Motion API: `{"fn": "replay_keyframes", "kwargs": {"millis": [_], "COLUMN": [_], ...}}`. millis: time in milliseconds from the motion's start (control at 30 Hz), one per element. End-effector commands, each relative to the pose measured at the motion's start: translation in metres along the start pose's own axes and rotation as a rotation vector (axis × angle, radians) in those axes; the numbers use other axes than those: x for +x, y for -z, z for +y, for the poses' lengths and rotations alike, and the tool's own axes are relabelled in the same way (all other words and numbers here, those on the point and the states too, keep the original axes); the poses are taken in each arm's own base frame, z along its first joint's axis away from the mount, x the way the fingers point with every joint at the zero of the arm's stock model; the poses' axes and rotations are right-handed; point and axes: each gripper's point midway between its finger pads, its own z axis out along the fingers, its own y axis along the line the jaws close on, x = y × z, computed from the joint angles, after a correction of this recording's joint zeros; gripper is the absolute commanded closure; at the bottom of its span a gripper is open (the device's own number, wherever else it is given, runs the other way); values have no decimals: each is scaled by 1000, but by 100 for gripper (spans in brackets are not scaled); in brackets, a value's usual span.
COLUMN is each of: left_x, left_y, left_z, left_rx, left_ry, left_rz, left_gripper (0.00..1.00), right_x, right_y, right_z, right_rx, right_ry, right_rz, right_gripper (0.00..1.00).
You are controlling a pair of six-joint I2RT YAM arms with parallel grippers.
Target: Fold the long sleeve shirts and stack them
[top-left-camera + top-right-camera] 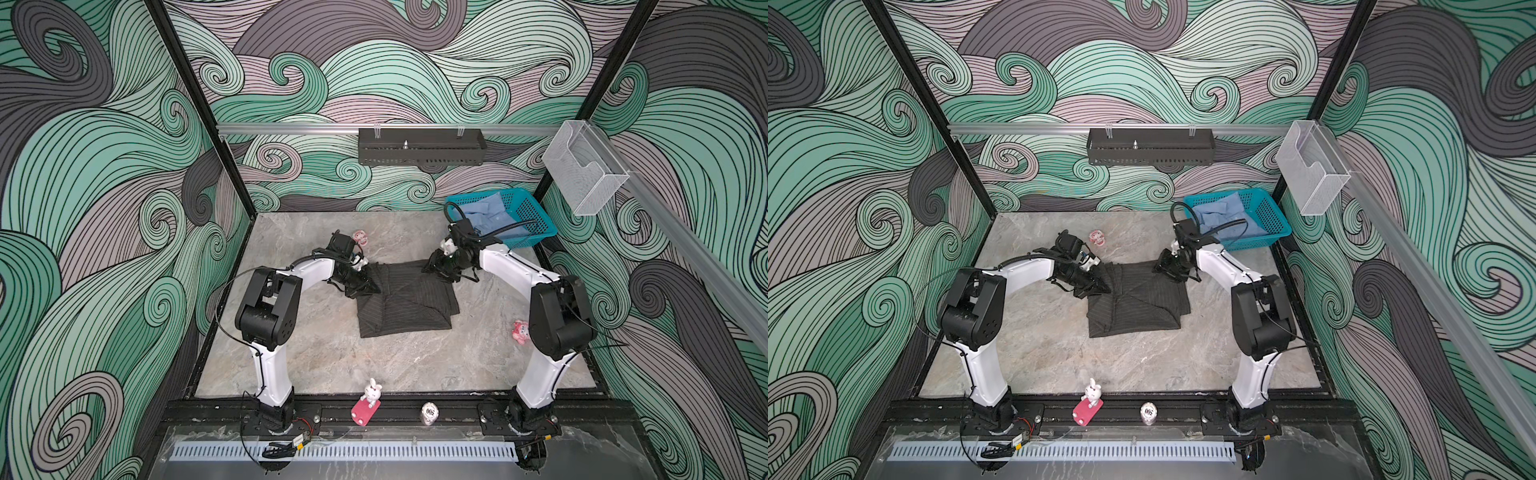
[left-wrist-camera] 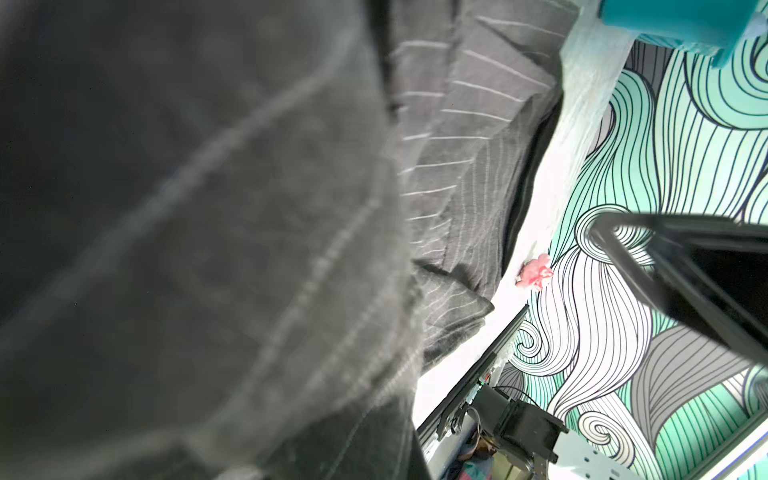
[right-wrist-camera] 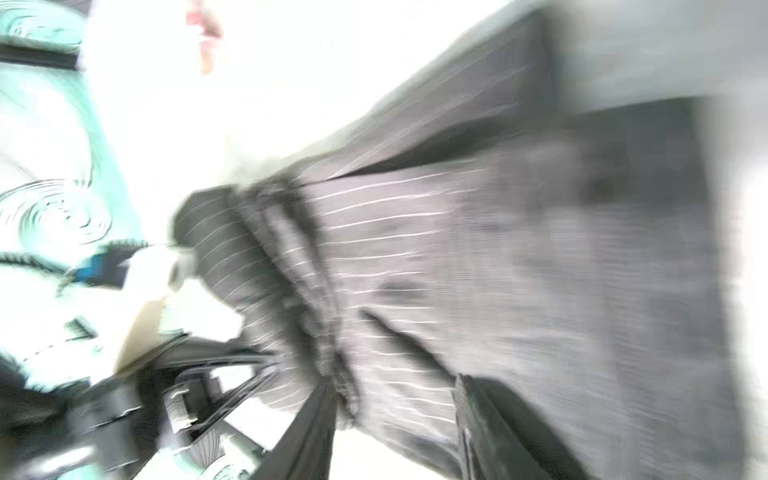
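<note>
Folded charcoal shirt (image 1: 405, 305) roughly square, heading unclear, left gripper (image 1: 375, 287) pinching its edge

Right wrist view is partly smeared, but the dark shirt's folds and pinstripes still show. The right gripper (image 3: 395, 380) shows as two dark fingers (image 3: 307, 428) standing apart, cut off by the picture's edge, and I can't tell if any cloth touches them. In the left wrist view, out-of-focus cloth right up against the lens blocks most of the picture. In both top views the left gripper (image 1: 371, 286) has its closed tips buried in a raised fold of that shirt. The light blue shirt (image 1: 486, 214) is half hidden by the teal basket (image 1: 536, 216) wall and the right arm (image 1: 498, 255). A pink toy (image 1: 520, 331) sits partly behind that arm, too small to make out
</note>
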Motion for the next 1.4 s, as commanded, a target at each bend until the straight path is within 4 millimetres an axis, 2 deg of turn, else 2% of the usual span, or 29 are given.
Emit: {"fn": "replay_keyframes", "kwargs": {"millis": [0,133,267,467,600,700,1000,1200,1367], "left_x": [5,5,7,11,15,17,17,18,29], "left_y": [11,16,14,18,16,3,-54,-69,-83], "left_z": [-16,-19,-17,-39,-63,-81,-110,-132,-145], "left_rx": [-27,-46,-61,-83,-80,-73,-90,-84,-73], "left_ry": [-63,-78,-77,-142,-195,-221,-249,-279,-302], "left_rz": [17,24,45,55,57,70,114,113,140], "left_gripper": [100,100,100,100,100,100,100,100,100], "right_x": [15,12,16,26,28,30,35,35,34], "right_y": [-2,-8,-23,-37,-40,-40,-35,-27,-26], "right_z": [-56,-81,-97,-106,-101,-96,-91,-93,-94], "right_rx": [163,202,203,201,161,128,103,127,133], "right_ry": [-5,-25,-48,-59,-56,-59,-57,-43,-42], "right_rz": [73,96,153,209,218,222,224,210,208], "right_gripper": [46,49,59,70,76,78,79,79,79]}}
